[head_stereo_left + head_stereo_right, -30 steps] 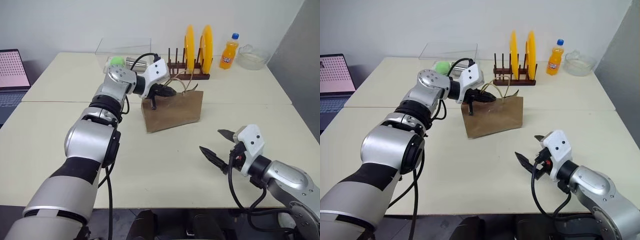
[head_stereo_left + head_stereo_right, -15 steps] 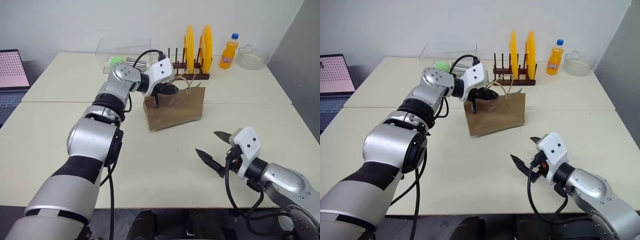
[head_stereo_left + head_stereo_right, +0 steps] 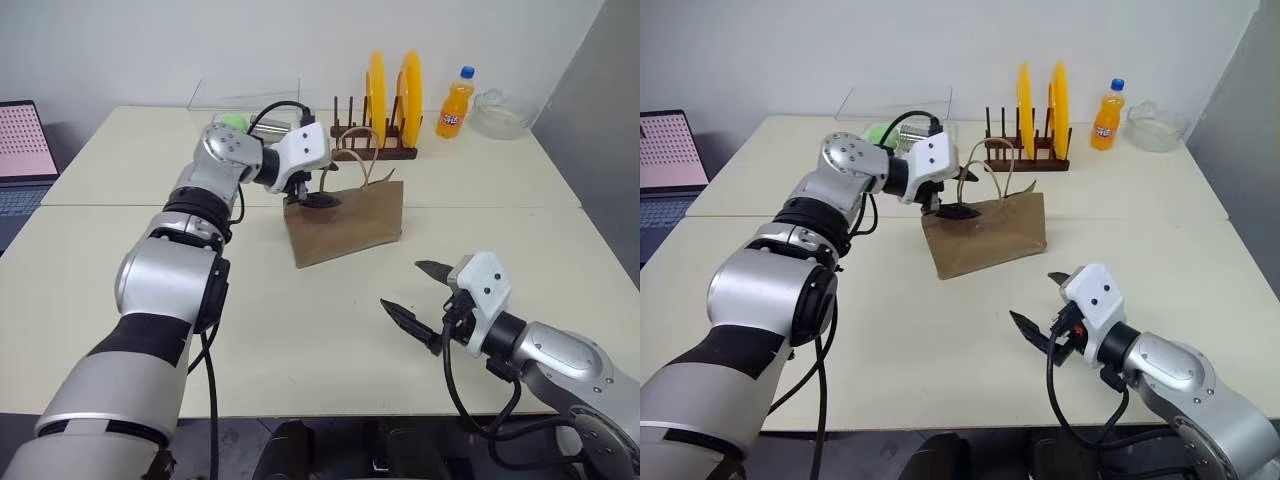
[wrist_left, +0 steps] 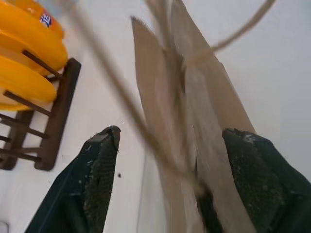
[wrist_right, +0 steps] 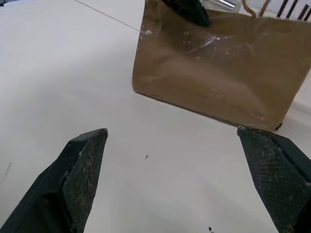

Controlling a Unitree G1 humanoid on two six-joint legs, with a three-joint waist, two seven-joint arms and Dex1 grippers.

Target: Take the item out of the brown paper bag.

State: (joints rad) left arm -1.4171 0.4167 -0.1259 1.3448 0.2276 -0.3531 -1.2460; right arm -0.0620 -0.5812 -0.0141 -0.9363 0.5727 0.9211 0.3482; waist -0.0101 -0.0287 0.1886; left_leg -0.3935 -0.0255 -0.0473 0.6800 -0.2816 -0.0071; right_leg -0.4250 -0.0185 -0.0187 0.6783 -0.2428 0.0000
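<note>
Left gripper (image 3: 318,196) open at the mouth of the paper bag (image 3: 350,225); right gripper (image 3: 418,292) open and empty over the table (image 3: 120,270).

The left gripper's two black fingers (image 4: 97,179) stand spread, one on each side of the bag's top edge and a cord handle (image 3: 352,150), with nothing clamped between them. The right gripper's fingers are spread wide, aimed at the bag's front side but well apart from it. The brown bag stands upright mid-table, its mouth creased; whatever it holds cannot be seen. Behind it sits a wooden rack (image 3: 375,150) holding two yellow plates (image 3: 393,92), then an orange soda bottle (image 3: 455,102), a glass bowl (image 3: 503,113), and a clear box (image 3: 245,105). A laptop (image 3: 22,150) sits at the far left.
</note>
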